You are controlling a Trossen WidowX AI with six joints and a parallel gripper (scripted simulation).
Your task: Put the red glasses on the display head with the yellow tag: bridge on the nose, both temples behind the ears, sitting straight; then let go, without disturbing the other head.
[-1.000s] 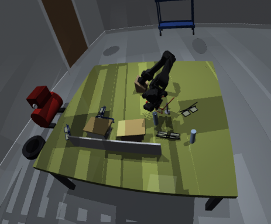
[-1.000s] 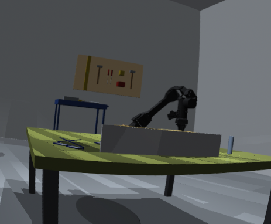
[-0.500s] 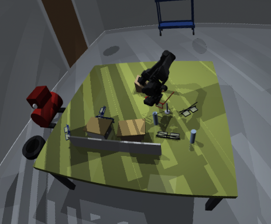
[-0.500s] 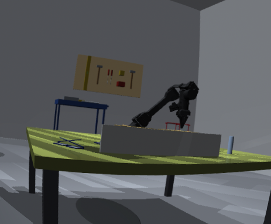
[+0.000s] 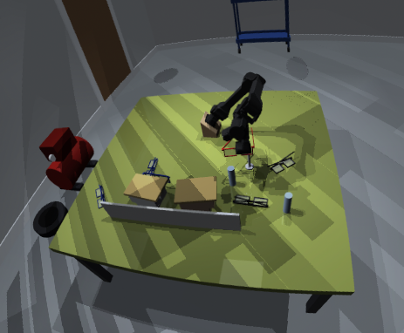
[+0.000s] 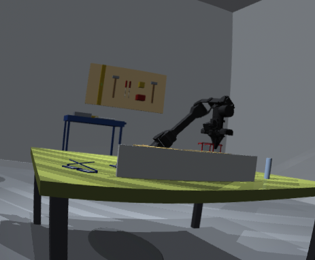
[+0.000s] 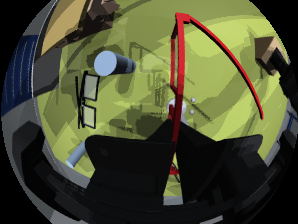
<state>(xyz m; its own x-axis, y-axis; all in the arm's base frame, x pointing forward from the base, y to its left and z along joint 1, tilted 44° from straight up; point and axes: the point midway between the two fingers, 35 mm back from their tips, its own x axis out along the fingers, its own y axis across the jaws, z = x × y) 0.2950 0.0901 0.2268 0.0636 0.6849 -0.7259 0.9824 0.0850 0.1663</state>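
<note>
Above the yellow-green counter (image 5: 311,244), near its middle: one black arm, its tool (image 5: 243,149) pinching the red glasses (image 5: 229,149) by the frame, held clear of the surface. Beneath and beside it: two pale blue cylinders (image 5: 231,175) (image 5: 288,202), two dark-framed glasses (image 5: 251,200) (image 5: 283,164). Toward the near edge: two tan boxes (image 5: 195,189) (image 5: 146,187) behind a grey wall panel (image 5: 172,215).

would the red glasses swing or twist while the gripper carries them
Probably a little: the gripper is shut on one thin part of the red glasses, so the frame hangs off to one side. They look light and stiff, keeping their shape in the wrist view.
</note>
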